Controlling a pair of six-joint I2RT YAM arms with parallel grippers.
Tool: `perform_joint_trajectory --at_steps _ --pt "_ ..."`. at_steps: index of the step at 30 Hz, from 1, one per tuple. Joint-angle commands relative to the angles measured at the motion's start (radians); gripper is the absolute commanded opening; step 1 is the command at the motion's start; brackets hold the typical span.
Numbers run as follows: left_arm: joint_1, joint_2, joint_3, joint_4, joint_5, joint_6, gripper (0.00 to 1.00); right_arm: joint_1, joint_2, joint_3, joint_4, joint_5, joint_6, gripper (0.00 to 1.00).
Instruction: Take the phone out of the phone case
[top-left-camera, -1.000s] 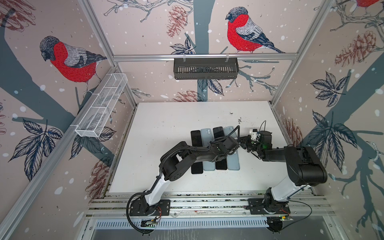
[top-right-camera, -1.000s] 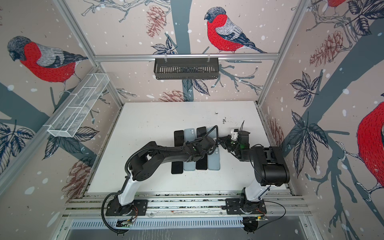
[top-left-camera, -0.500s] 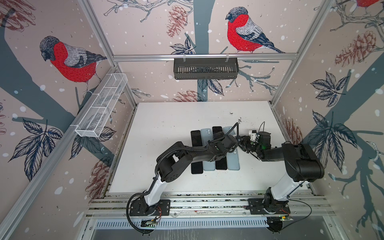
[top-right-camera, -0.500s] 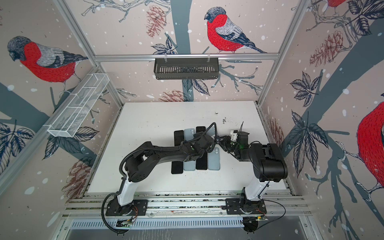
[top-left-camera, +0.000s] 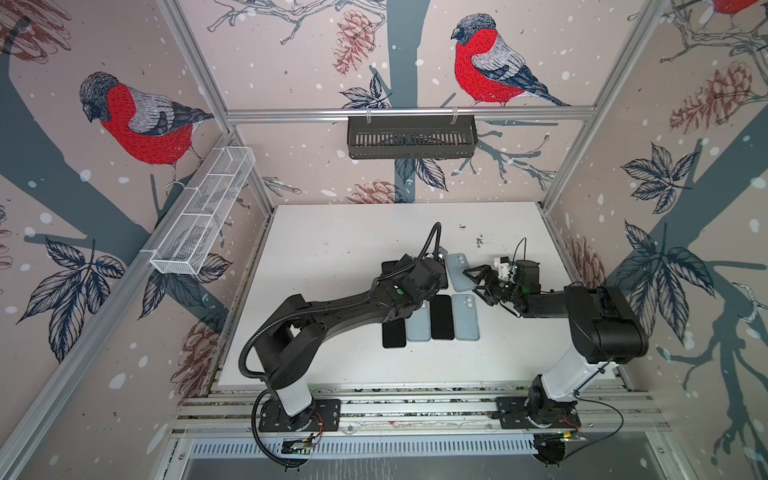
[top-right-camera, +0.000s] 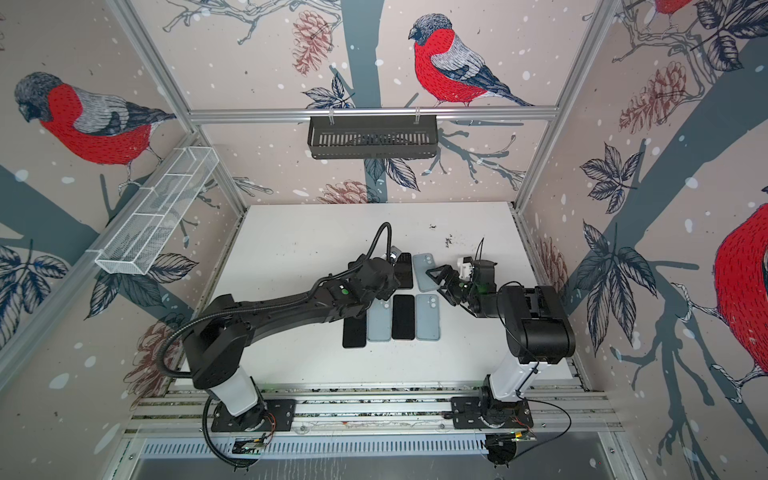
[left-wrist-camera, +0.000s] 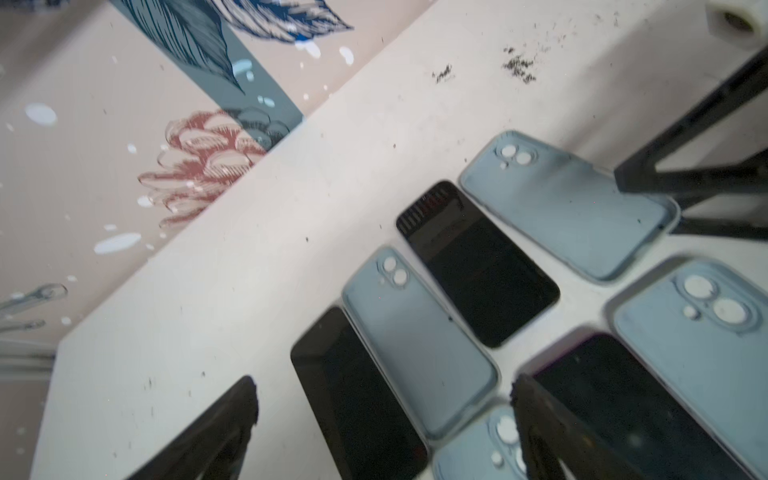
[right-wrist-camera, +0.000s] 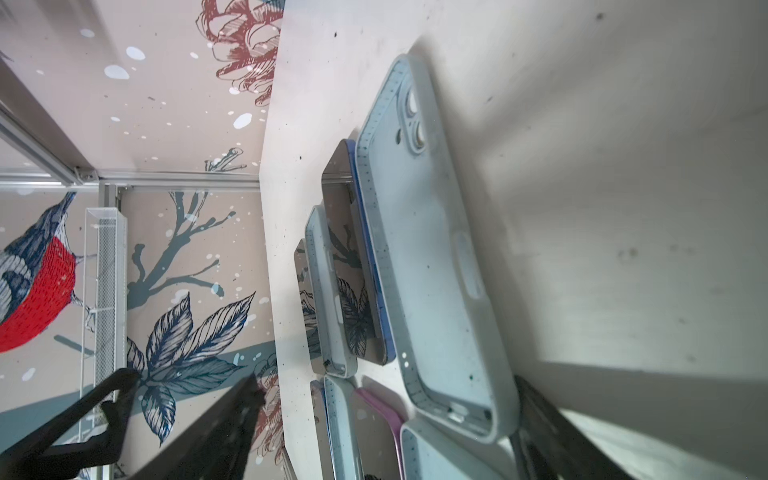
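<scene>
An empty pale blue phone case (top-left-camera: 459, 272) (left-wrist-camera: 569, 208) (right-wrist-camera: 432, 257) lies face up at the right end of the back row on the white table (top-left-camera: 332, 249). A bare black phone (top-left-camera: 444, 276) (left-wrist-camera: 478, 266) lies flat just to its left, apart from it. My right gripper (top-left-camera: 478, 284) (right-wrist-camera: 382, 436) is open at the case's near right end, with nothing between its fingers. My left gripper (left-wrist-camera: 382, 428) is open above the back row, over another black phone (left-wrist-camera: 353, 395) and a second blue case (left-wrist-camera: 415, 340). In both top views the left wrist hides its fingers.
A front row holds two black phones (top-left-camera: 393, 332) (top-left-camera: 441, 318) and two blue cases (top-left-camera: 417, 328) (top-left-camera: 465, 318). A black basket (top-left-camera: 411, 137) hangs on the back wall and a white mesh tray (top-left-camera: 203, 212) on the left wall. Dark specks (top-left-camera: 480, 240) mark the table's far right.
Both grippers have opened. The left gripper has drawn back to the left, away from the right gripper. The right gripper stays beside the blue case.
</scene>
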Motion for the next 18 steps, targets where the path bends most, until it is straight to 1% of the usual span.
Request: perform_joint_trajectory --at_steps 1,5,7,9,11,14,17,18 --pt "0.019 -0.079 -0.072 -0.066 0.073 -0.22 0.95 0.009 -0.002 -0.006 -0.137 0.047 -0.086 1.0" --pt "0.021 -0.145 -0.153 -0.124 0.053 -0.346 0.95 0.016 -0.035 -0.024 -0.178 0.073 -0.126 1.0" --pt "0.021 -0.169 -0.201 -0.126 0.069 -0.403 0.94 0.02 -0.074 -0.019 -0.239 0.122 -0.17 1.0" --pt "0.021 -0.176 -0.23 -0.157 0.04 -0.462 0.93 0.027 -0.116 -0.01 -0.304 0.165 -0.213 1.0" --pt "0.021 -0.189 -0.266 -0.168 0.04 -0.511 0.91 0.042 -0.169 -0.011 -0.359 0.22 -0.249 1.0" --pt "0.021 -0.207 -0.319 -0.144 0.073 -0.56 0.84 0.08 -0.243 -0.005 -0.434 0.293 -0.289 1.0" --pt "0.021 -0.196 -0.328 -0.165 0.086 -0.605 0.74 0.139 -0.31 0.001 -0.484 0.347 -0.316 1.0" --pt "0.021 -0.191 -0.324 -0.175 0.102 -0.614 0.73 0.169 -0.329 0.004 -0.499 0.37 -0.324 1.0"
